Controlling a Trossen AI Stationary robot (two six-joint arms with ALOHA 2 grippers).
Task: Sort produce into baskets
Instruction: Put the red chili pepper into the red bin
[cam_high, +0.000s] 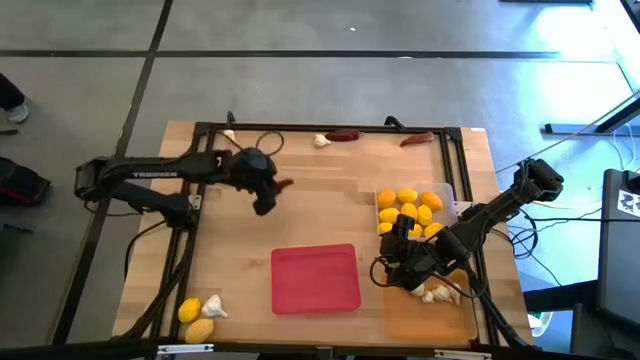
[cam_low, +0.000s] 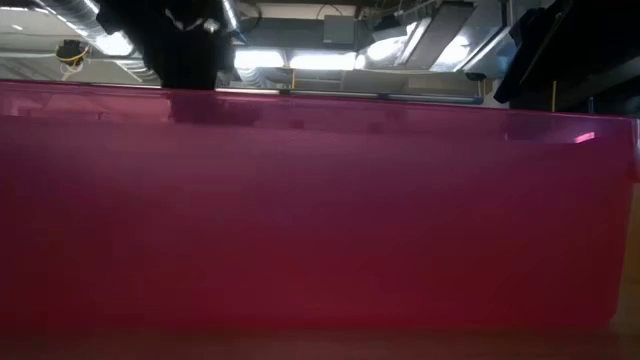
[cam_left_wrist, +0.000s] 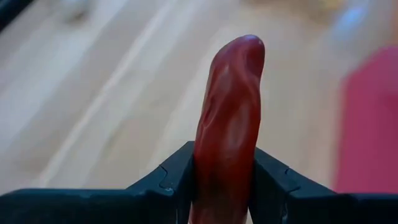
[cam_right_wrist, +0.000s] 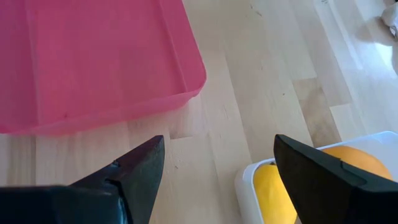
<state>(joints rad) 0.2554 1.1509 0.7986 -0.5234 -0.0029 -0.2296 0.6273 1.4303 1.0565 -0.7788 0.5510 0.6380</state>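
Observation:
My left gripper (cam_high: 268, 192) is shut on a dark red chili pepper (cam_left_wrist: 229, 112) above the bare wood, left of the table's middle. The chili's free end (cam_high: 286, 184) shows past the fingers in the high view. My right gripper (cam_right_wrist: 217, 149) is open and empty. It stands between the red tray (cam_high: 315, 278) and the clear tray (cam_high: 446, 190), which holds several lemons (cam_high: 408, 210). The orange tray (cam_high: 440, 318) at the near right holds garlic bulbs (cam_high: 436, 293). In the right wrist view the red tray (cam_right_wrist: 93, 62) and the clear tray's corner (cam_right_wrist: 249, 177) lie ahead of the fingers. My left gripper pinches the chili pepper between its two fingers (cam_left_wrist: 168, 180), which press on its opposite sides (cam_left_wrist: 217, 168). The chili lies along the fingers, and its rounded end (cam_left_wrist: 245, 46) sticks out well past the fingertips. It is lifted clear of the table.
A lemon, a potato and a garlic bulb (cam_high: 213, 305) lie at the near left corner. Garlic (cam_high: 322, 141) and two chilies (cam_high: 345, 134) (cam_high: 415, 140) lie along the far edge. The red tray's wall (cam_low: 320, 200) fills the low view.

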